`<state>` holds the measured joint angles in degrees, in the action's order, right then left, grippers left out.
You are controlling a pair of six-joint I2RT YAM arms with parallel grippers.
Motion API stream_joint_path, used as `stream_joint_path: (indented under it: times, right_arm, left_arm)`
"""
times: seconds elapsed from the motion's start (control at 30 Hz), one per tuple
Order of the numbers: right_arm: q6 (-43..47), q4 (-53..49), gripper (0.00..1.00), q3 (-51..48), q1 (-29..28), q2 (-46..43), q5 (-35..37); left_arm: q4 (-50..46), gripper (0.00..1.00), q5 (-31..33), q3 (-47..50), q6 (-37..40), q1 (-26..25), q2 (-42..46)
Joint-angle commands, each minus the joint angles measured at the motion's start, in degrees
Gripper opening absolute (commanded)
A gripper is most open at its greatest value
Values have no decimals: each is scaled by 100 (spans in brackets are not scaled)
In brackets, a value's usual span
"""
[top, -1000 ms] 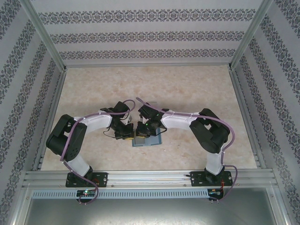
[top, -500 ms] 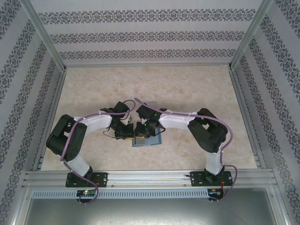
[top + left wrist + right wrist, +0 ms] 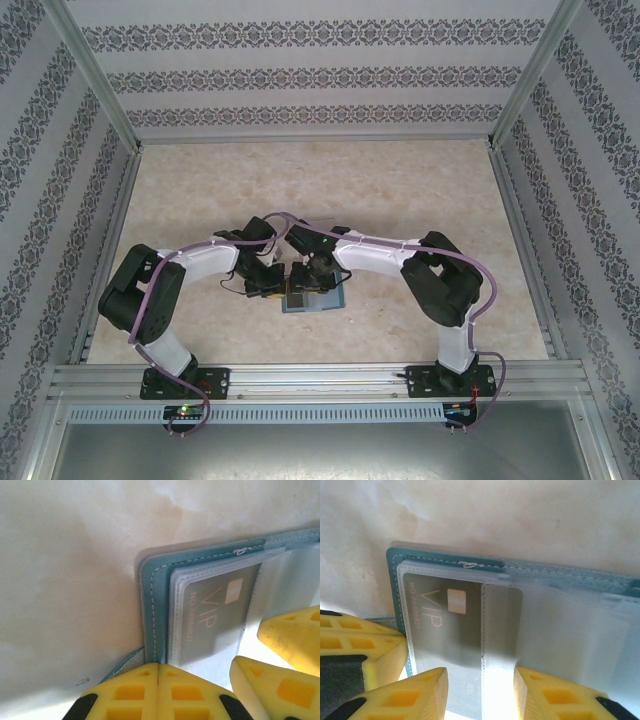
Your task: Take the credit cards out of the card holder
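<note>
— What did the card holder look like from your seat?

— In the overhead view, the card holder (image 3: 318, 303) lay open and flat on the marbled beige table (image 3: 400, 200), a little below centre, right under the two wrists. It was soft teal material with pale stitching round a rounded corner. Inside were clear sleeves (image 3: 560, 630), frosted, glossy and a little wavy.

— Any card in sight?

— One credit card (image 3: 445, 620), tucked in the sleeves at the left of the right wrist view. It was thin and flat with rounded corners, and looked dull grey through the plastic. It carried "VIP" in pale lettering and a small pale chip square (the number along its edge was too blurred for me to read).

— And the grippers?

— The right gripper (image 3: 480, 690) had its blocky yellow fingers spread at the bottom of its own view. The card ran down into the gap, and I saw nothing pinched. The left gripper (image 3: 158, 680) had its fingers pressed together at the bottom of the left wrist view, tips against the holder's stitched teal edge, with the card up and to the right of them. I couldn't tell whether any teal was caught between them.
</note>
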<state>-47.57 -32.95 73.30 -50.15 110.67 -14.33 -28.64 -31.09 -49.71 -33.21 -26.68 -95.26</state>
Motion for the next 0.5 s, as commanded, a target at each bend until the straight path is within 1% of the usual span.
stream_joint_path:
  times: [0.0, 0.47]
  right_arm:
    - [112, -461, 42, 140, -82, 104, 326]
    - [154, -955, 45, 273, -100, -55, 796]
  left_arm:
    - [-119, 0, 57, 103, 69, -48, 21]
    - [-139, 0, 58, 59, 91, -49, 3]
